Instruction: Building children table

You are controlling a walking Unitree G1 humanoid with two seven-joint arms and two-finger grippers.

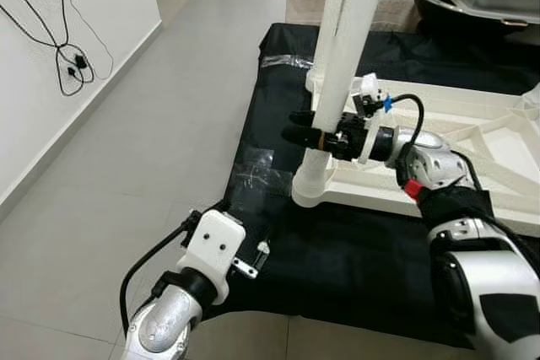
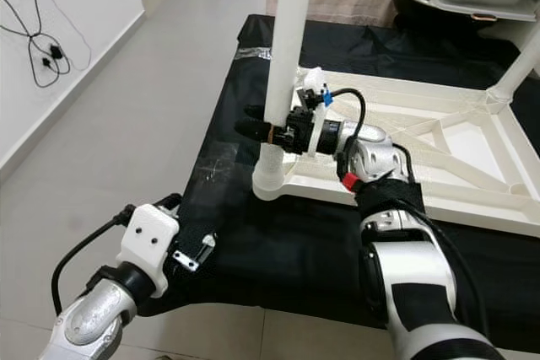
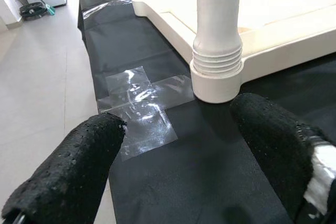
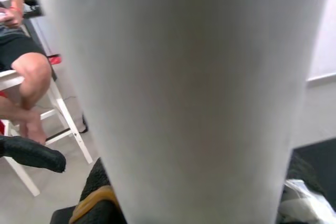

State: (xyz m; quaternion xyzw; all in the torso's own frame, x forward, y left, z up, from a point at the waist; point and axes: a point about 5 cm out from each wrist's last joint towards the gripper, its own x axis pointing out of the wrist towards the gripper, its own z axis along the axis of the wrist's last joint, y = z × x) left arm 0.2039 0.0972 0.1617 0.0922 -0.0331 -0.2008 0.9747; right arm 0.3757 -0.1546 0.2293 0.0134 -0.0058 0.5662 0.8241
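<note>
The white plastic tube-shaped table leg (image 2: pixel 283 48) stands upright in the ribbed corner socket (image 3: pixel 216 72) of the upturned cream plastic table frame (image 2: pixel 439 162), which lies on a black cloth sheet (image 2: pixel 278 250) over a table top; the socket is at the frame's eight o'clock corner. The right gripper (image 2: pixel 263 131) is clamped on the leg just above the socket, reaching in from three o'clock, fingers crossing the leg's vertical long axis. The left gripper (image 3: pixel 173 166) hovers with fingers spread wide, the socket at its twelve o'clock, near but apart; by my reading the right arm is the nearer and must seat the leg.
</note>
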